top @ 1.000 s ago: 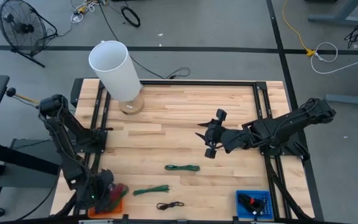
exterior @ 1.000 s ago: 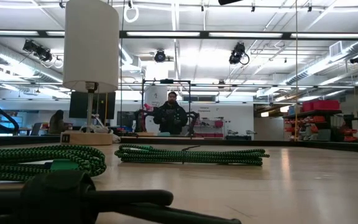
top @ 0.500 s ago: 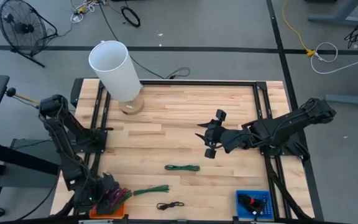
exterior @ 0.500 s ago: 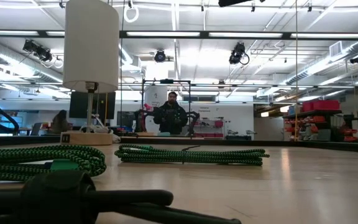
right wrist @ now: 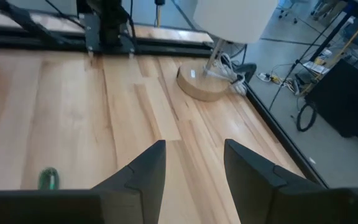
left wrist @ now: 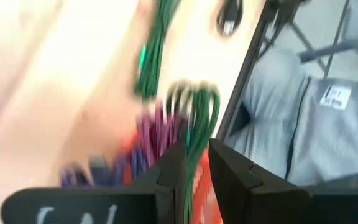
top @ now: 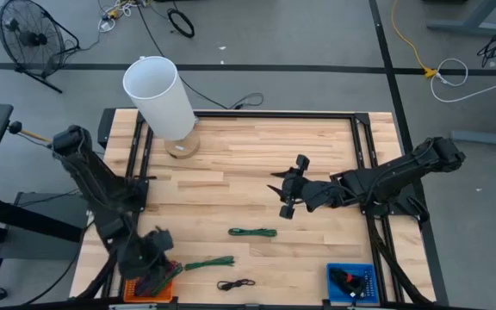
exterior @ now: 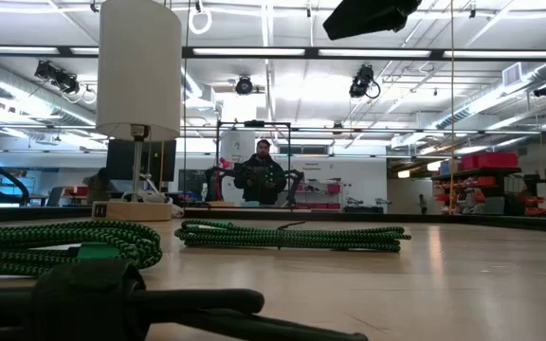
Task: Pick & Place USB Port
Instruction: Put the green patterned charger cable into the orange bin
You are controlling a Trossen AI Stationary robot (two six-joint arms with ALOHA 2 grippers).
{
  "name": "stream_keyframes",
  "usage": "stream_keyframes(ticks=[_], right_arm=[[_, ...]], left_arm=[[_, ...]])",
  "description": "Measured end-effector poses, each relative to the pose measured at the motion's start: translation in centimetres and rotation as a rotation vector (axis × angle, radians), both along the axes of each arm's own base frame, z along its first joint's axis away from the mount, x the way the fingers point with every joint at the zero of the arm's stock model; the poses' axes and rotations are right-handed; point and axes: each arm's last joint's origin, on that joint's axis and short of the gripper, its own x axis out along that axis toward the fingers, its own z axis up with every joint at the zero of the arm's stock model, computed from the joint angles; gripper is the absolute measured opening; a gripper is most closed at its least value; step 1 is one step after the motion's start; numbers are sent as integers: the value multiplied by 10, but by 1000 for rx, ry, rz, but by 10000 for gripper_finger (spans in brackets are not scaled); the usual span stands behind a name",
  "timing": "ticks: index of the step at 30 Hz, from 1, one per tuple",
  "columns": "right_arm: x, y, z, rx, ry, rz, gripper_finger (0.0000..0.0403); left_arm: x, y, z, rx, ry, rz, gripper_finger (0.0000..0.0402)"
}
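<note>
At the table's near left corner my left gripper (top: 155, 258) hangs over an orange tray (top: 136, 294) of purple cables (left wrist: 146, 138) and a coiled green cable (left wrist: 197, 109), slightly open and empty. Two more green cables (top: 252, 232) (top: 209, 263) and a black cable (top: 235, 283) lie flat on the wood. My right gripper (top: 289, 191) hovers open above the table's middle, with bare wood between its fingers (right wrist: 194, 158). The green cable's coiled strands (left wrist: 195, 144) show between my left gripper's two fingers, which slant down from above. The cable's looped end (left wrist: 191, 93) shows past the fingertips, beside the purple cables in the tray.
A white lamp (top: 160, 96) on a round wooden base stands at the far left. A blue tray (top: 351, 282) holding a black item sits at the near right corner. A black frame (top: 274, 114) borders the table. A person (exterior: 260, 175) stands far behind the table.
My left gripper has risen a little from the orange tray, shifted toward the table's right and rolled, staying slightly open. My right gripper has sunk slightly, so that it now shows at the top of the low view.
</note>
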Motion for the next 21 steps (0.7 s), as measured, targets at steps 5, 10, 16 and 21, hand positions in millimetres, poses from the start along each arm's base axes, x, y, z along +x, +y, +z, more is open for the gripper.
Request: stream_keyframes(ticks=[5, 10, 16, 21], right_arm=[[1, 1, 1, 8, -11, 12, 164], [1, 1, 1, 18, -14, 23, 164], [1, 1, 1, 18, -15, 22, 164], [1, 1, 1, 24, -13, 31, 164]], left_arm=[[22, 24, 12, 48, -92, 18, 74], [50, 50, 17, 194, -209, -38, 74], [91, 77, 19, 289, -368, -146, 74], [114, 98, 7, 386, -375, -196, 74]])
